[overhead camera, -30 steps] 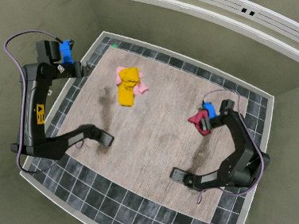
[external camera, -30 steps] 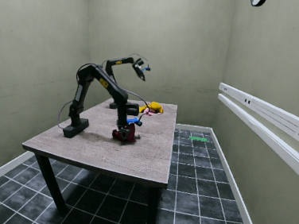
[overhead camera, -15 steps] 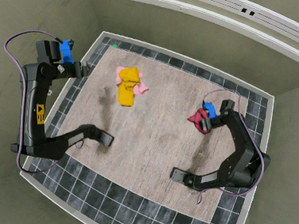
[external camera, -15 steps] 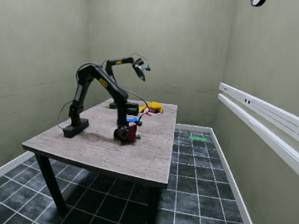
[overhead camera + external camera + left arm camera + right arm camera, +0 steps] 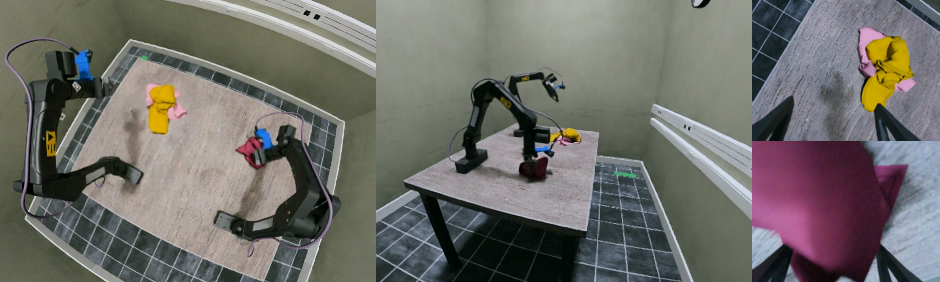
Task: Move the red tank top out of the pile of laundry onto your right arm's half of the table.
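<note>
The red tank top (image 5: pixel 247 149) (image 5: pixel 538 168) (image 5: pixel 828 194) is a crumpled heap on the right arm's half of the table, apart from the other pieces. My right gripper (image 5: pixel 258 156) (image 5: pixel 837 245) is open low at the heap, with cloth loosely between and in front of its fingers. Cloth fills much of the right wrist view and hides where it meets the table. My left gripper (image 5: pixel 108 86) (image 5: pixel 836 103) is open and empty, raised near the table's far-left edge in the top view, away from the red cloth.
A yellow piece (image 5: pixel 159 120) (image 5: pixel 572 134) (image 5: pixel 873 94) lies bunched on top of a pink piece (image 5: pixel 177 112) (image 5: pixel 867 34) on the left arm's half of the table (image 5: pixel 200 150) (image 5: pixel 491 187). Both arm bases stand along one long edge. Tiled floor surrounds the table.
</note>
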Motion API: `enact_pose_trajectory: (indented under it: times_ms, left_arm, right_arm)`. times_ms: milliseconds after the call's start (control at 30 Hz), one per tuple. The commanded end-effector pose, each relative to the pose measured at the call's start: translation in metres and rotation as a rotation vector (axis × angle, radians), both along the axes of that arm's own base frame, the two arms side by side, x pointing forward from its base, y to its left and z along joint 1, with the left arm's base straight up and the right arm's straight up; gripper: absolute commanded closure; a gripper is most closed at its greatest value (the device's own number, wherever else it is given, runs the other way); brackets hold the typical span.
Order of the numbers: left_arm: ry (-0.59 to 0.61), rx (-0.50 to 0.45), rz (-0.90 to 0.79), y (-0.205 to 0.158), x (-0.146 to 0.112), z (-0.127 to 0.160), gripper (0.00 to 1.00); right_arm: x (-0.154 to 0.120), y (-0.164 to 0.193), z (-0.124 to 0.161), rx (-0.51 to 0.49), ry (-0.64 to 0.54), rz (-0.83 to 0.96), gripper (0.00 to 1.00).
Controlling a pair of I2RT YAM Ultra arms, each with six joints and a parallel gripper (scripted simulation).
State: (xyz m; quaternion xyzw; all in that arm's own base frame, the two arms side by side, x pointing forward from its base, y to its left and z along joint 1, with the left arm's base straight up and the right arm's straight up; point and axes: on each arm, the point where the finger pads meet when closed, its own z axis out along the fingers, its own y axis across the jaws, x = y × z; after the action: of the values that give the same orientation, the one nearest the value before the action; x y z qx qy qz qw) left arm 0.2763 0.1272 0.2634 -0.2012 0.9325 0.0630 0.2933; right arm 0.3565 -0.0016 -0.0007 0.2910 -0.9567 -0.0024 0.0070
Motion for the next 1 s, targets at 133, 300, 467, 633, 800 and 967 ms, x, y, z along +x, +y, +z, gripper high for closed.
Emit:
enact_pose_trajectory:
  times_ms: [133, 300, 467, 633, 800, 967]
  left_arm:
    - [-0.049, 0.026, -0.009, 0.001, 0.003, 0.018, 0.08]
    - [-0.049, 0.026, -0.009, 0.001, 0.003, 0.018, 0.08]
    - [-0.049, 0.026, -0.009, 0.001, 0.003, 0.018, 0.08]
    - [-0.049, 0.026, -0.009, 0.001, 0.003, 0.018, 0.08]
    - [-0.049, 0.026, -0.009, 0.001, 0.003, 0.018, 0.08]
    - [-0.049, 0.026, -0.009, 0.001, 0.003, 0.018, 0.08]
  right_arm:
    - [0.018, -0.006, 0.074, -0.003, -0.099, -0.006, 0.08]
    - [0.016, -0.002, 0.101, -0.003, -0.102, 0.006, 0.08]
    - [0.015, 0.003, 0.117, -0.003, -0.106, 0.015, 0.08]
    - [0.015, 0.003, 0.121, 0.002, -0.102, 0.012, 0.08]
    - [0.016, -0.001, 0.113, 0.003, -0.08, 0.001, 0.08]
    - [0.017, -0.003, 0.109, 0.003, -0.078, -0.005, 0.08]
